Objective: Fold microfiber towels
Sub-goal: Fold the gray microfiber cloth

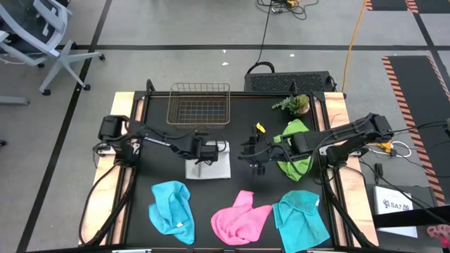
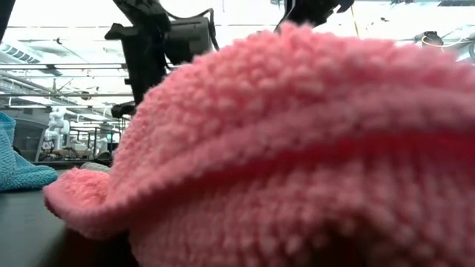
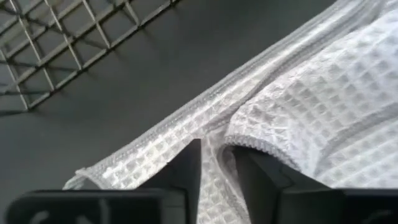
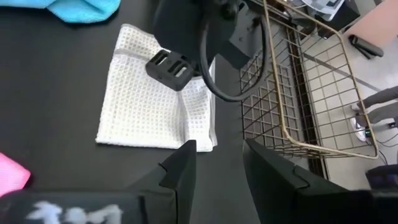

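A white-grey waffle towel [image 1: 211, 167] lies folded flat on the black table, in front of the copper wire basket [image 1: 199, 104]. My left gripper [image 3: 217, 171] points steeply down at its far part, fingers slightly apart, astride a hemmed fold edge [image 3: 249, 143]. My right gripper [image 4: 217, 165] hangs open above the table to the right of that towel, with nothing between its fingers. A lime green towel [image 1: 295, 151] lies crumpled under the right arm. Two cyan towels [image 1: 172, 207] [image 1: 302, 218] and a pink one [image 1: 240, 216] lie crumpled along the near edge. My left gripper comes at the white towel's upper layers [image 3: 211, 134] from above, slanting, one finger on each side of the hemmed fold edge. A gap shows between the fingers. I cannot tell whether the fingertips touch the cloth. The towel lies flat on the table.
The wire basket [image 4: 298, 81] stands just beyond the white towel, close to the left gripper. A small green plant [image 1: 294, 104] stands at the far right. The pink towel [image 2: 297, 148] fills most of the low view. Bare black table lies between the white towel and the near row.
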### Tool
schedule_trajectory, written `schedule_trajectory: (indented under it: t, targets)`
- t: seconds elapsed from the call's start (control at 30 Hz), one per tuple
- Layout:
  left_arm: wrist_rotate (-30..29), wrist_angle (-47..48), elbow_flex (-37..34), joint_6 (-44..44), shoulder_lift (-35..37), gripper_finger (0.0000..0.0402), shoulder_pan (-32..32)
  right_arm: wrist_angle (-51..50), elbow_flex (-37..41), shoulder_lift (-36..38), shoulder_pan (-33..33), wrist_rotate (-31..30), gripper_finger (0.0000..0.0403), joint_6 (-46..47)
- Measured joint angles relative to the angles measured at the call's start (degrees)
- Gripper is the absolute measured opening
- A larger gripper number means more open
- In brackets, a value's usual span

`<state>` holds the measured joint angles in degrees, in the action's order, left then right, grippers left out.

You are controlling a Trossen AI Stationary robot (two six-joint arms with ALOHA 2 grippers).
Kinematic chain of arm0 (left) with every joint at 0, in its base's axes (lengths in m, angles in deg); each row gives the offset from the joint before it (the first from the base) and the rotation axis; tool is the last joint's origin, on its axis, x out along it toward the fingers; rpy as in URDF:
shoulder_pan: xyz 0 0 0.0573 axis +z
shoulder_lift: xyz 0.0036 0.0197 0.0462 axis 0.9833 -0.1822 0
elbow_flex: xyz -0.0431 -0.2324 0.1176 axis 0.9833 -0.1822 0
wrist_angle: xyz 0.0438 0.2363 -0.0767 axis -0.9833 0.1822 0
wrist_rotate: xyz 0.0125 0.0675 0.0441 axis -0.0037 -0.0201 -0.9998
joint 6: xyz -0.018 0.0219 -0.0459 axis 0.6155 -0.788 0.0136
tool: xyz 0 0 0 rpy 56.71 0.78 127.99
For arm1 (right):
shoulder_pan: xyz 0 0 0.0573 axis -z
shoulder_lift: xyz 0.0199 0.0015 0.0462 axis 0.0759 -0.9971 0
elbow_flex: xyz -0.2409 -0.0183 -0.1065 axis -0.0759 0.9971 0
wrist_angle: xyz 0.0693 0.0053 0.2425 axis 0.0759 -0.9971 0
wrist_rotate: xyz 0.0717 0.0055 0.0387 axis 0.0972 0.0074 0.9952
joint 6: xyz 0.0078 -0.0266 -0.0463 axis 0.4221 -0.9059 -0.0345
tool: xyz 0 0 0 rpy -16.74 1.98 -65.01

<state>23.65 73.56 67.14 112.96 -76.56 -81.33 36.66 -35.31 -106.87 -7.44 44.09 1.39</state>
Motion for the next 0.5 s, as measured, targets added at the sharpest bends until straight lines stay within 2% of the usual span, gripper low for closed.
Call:
schedule_trajectory:
  t: [0.17,0.33,0.5]
  targets:
    - [1.3,3.6,0.0,2.4,1.7,0.0135,0.6,-0.2,0.0,0.0,0.1,2.5,0.0123,0.9]
    - [-1.2,7.9,0.0,4.1,6.7,0.0135,0.3,0.5,1.3,0.0,0.0,3.9,0.0122,1.9]
    - [-3.1,10.2,0.1,5.1,11.5,0.0131,-0.7,5.7,5.2,0.0,0.0,7.2,0.0122,3.5]
